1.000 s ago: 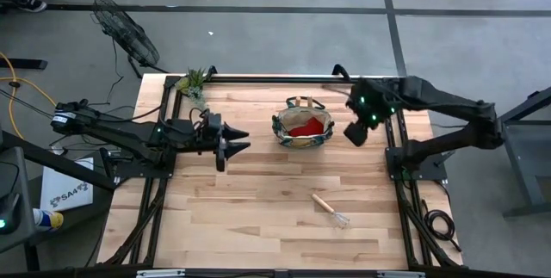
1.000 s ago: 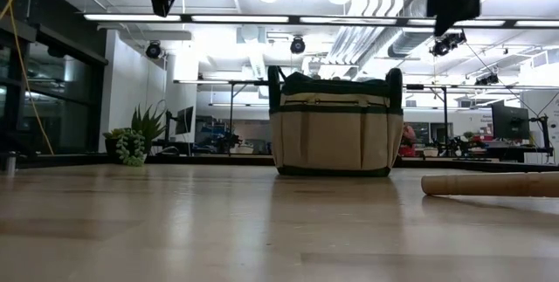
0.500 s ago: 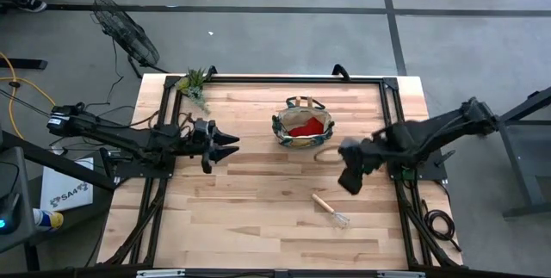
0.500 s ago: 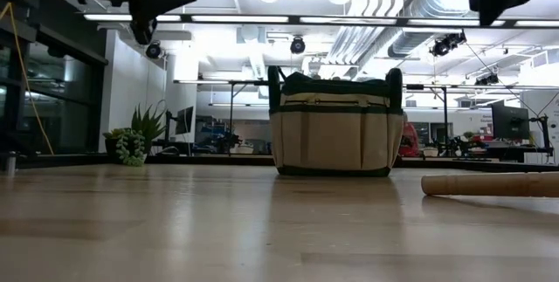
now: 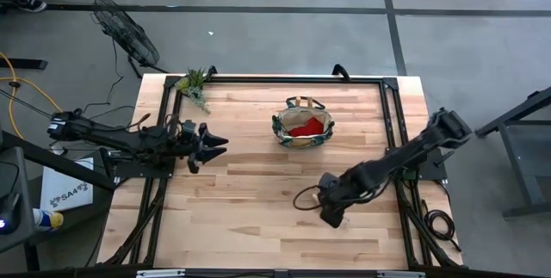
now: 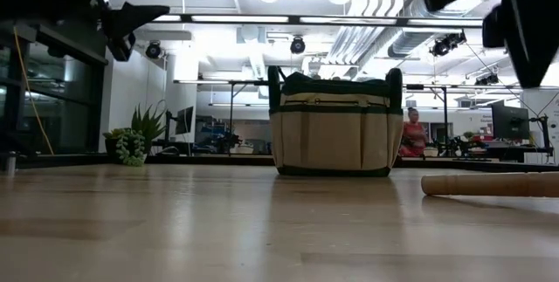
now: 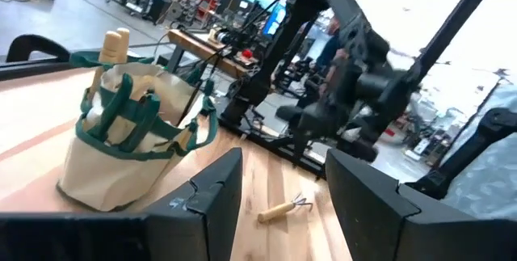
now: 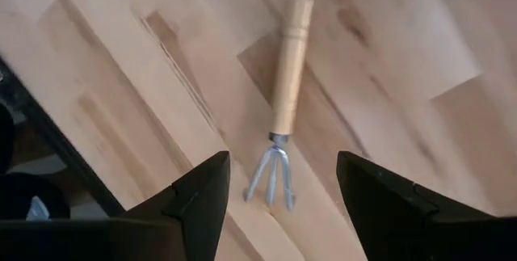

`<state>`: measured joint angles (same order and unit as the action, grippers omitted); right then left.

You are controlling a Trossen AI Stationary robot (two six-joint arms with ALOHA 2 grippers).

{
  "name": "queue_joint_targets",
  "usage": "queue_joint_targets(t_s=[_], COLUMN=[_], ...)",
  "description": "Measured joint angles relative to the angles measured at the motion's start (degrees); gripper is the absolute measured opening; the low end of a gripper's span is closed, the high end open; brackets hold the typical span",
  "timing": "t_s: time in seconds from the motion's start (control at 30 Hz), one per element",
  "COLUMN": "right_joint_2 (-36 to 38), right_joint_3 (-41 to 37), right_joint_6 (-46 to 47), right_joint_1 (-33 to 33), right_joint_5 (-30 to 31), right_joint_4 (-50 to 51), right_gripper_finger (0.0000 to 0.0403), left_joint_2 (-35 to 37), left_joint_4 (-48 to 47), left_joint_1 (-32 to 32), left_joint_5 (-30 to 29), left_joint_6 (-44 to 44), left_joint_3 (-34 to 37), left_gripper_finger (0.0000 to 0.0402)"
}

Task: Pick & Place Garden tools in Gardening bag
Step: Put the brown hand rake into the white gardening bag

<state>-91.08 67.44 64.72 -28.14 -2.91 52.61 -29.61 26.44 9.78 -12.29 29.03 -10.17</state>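
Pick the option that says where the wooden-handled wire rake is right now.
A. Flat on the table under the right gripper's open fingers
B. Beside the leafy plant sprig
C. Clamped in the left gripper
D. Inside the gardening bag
A: the right wrist view shows the rake lying flat on the wooden table, framed between the spread fingers of the right gripper, untouched and apart from the gardening bag.

You're looking past the left gripper [image 7: 279,204], its two dark fingers [image 7: 206,196] spread apart with the rake in view between them. The bag [image 7: 133,144] stands on the wood, green handles up, with wooden tool handles [image 7: 113,47] poking out of its top. The rake [image 7: 283,208] lies flat on the table, well apart from the bag. Above the rake hangs the right arm [image 7: 347,75], blurred, clear of the surface.
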Motion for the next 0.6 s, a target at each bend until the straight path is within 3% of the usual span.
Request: queue_joint_targets(t_s=[0.27,0.6], right_joint_2=[-7.0,-8.2], right_joint_3=[0.0,0.0], right_joint_6=[4.5,7.5], right_joint_1=[0.0,0.3], right_joint_5=[-1.7,1.3], right_joint_4=[-5.2,-5.2], right_gripper_finger=[0.022,0.022], left_joint_2=[5.5,10.8], left_joint_4=[-4.8,-5.3], left_joint_1=[0.0,0.0], left_joint_5=[0.8,0.9], left_joint_6=[0.2,1.8], left_joint_3=[3.0,8.5], left_gripper_finger=[0.0174,0.0174])
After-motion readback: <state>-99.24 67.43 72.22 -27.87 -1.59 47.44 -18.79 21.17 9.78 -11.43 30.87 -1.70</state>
